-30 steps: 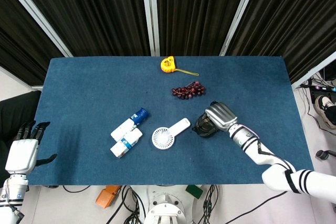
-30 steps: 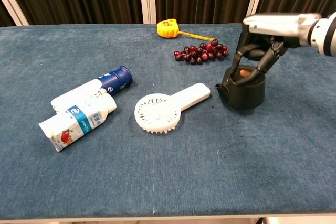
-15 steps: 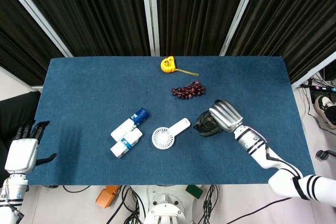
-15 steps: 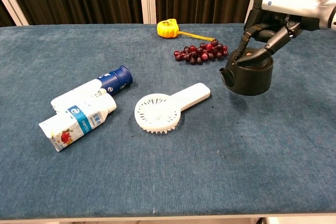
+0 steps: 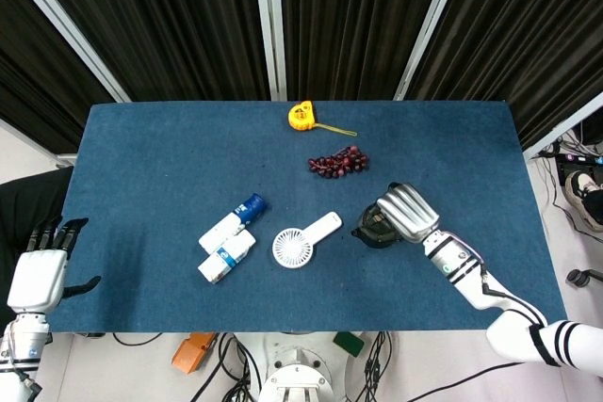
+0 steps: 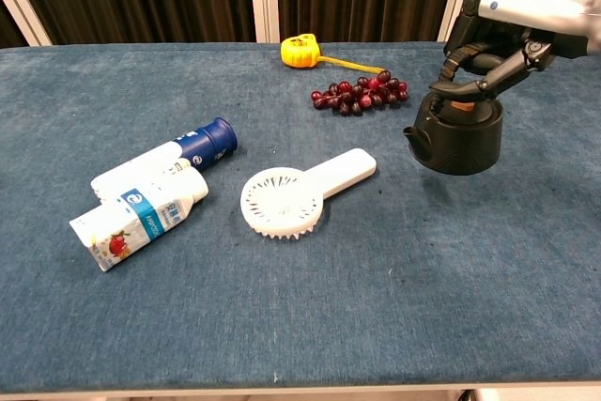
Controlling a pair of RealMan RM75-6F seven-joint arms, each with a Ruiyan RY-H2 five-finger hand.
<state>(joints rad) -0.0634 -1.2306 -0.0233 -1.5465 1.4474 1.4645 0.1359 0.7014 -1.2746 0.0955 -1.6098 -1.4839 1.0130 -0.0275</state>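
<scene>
1. The right hand (image 6: 498, 39) has its fingers (image 6: 470, 82) clamped from above on the top of a small black teapot (image 6: 460, 133), right of centre on the surface. In the head view the same hand (image 5: 407, 212) covers part of the pot (image 5: 372, 228).

2. Judging from the chest view, the pot is gripped and seems to hang a little above the cloth, so the grasp looks done and the carrying is what is left. Whether the base is fully clear of the cloth I cannot tell for sure.

3. The left hand (image 5: 40, 275) hangs off the near left corner, well apart from everything, with its fingers spread and nothing in them.

4. The surface (image 5: 151, 157) is covered in blue cloth. On it lie a white handheld fan (image 6: 296, 192) near the middle, two milk bottles (image 6: 150, 190) side by side and touching to its left, a bunch of dark red grapes (image 6: 362, 93) just behind the pot, and a yellow tape measure (image 6: 299, 50) near the far edge.

5. Behind the surface hang black pleated curtains (image 5: 358, 16) parted by pale metal posts. Cables (image 5: 226, 360) and the robot's base show on the floor below the near edge.
</scene>
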